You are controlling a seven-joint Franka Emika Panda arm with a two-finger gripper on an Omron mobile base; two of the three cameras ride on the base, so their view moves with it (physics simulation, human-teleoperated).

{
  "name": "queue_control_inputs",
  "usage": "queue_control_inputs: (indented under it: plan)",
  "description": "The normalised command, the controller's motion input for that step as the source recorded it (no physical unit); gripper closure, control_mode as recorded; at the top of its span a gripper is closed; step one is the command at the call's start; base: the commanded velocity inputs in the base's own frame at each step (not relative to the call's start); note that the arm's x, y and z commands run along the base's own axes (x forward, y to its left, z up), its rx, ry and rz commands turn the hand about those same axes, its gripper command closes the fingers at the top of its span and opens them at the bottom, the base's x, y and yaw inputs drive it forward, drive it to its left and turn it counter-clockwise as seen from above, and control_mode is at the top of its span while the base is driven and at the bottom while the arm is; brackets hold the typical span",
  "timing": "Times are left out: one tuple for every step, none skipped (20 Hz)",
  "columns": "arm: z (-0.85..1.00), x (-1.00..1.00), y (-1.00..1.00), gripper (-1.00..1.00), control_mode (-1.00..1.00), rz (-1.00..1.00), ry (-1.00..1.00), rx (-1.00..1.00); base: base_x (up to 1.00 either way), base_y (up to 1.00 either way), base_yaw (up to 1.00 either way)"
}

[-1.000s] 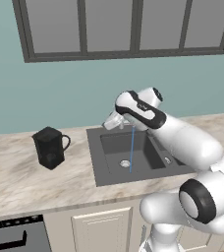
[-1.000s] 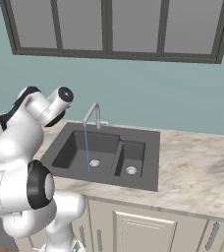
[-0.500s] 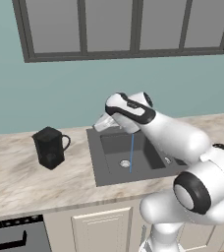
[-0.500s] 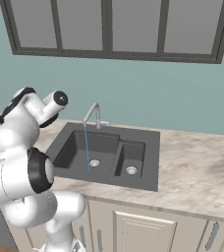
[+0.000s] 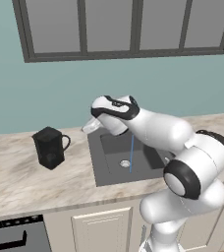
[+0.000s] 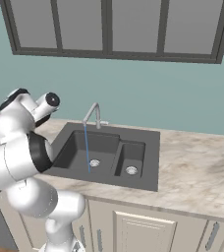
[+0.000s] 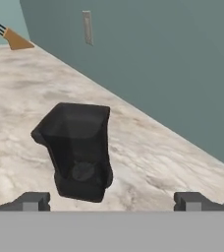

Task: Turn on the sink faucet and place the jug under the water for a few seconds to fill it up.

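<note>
The black boxy jug (image 5: 50, 146) stands upright on the marble counter left of the sink (image 5: 96, 167), its handle facing the sink. My gripper (image 5: 90, 127) hangs above the sink's left rim, pointing left toward the jug and still well apart from it. In the hand view the jug (image 7: 79, 150) sits ahead, left of centre, and my gripper (image 7: 111, 202) is open with nothing between its fingertips (image 7: 33, 201). The arched sink faucet (image 6: 95, 114) stands behind the sink (image 6: 151, 162). A thin blue stream of water (image 6: 87, 147) runs into the large basin; the water (image 5: 131, 153) falls near the drain.
A smaller basin (image 6: 131, 160) lies right of the large one. The teal wall with a window runs close behind the counter. A knife block (image 7: 13, 39) and a wall outlet (image 7: 87, 27) lie beyond the jug. A dishwasher (image 5: 11, 238) sits lower left.
My arm has swung left, from over the sink toward the jug. The gripper has stayed open. Water keeps running and the jug has not moved.
</note>
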Motion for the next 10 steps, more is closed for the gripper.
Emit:
queue_control_inputs:
  plan:
    - [-0.16,0.00,0.31,-1.00,-1.00,0.00,0.00,0.00,0.00,0.00,0.00]
    - [-0.16,0.00,0.31,-1.00,-1.00,0.00,0.00,0.00,0.00,0.00,0.00]
    - [-0.17,0.00,0.34,-1.00,-1.00,0.00,0.00,0.00,0.00,0.00,0.00]
    - [-0.16,0.00,0.32,-1.00,-1.00,0.00,0.00,0.00,0.00,0.00,0.00]
    - [-0.17,0.00,0.29,-1.00,-1.00,0.01,0.00,0.00,0.00,0.00,0.00]
    - [-0.15,0.00,0.27,-1.00,-1.00,0.01,0.00,0.00,0.00,0.00,0.00]
    - [-0.14,0.00,0.29,-1.00,-1.00,0.01,0.01,0.00,0.00,0.00,0.00]
    - [-0.16,0.00,0.18,-1.00,-1.00,0.02,0.00,0.00,0.00,0.00,0.00]
    - [-0.16,0.00,0.15,-1.00,-1.00,0.03,0.00,0.00,0.00,0.00,0.00]
    - [-0.15,0.00,0.18,-1.00,-1.00,0.03,0.00,0.00,0.00,0.00,0.00]
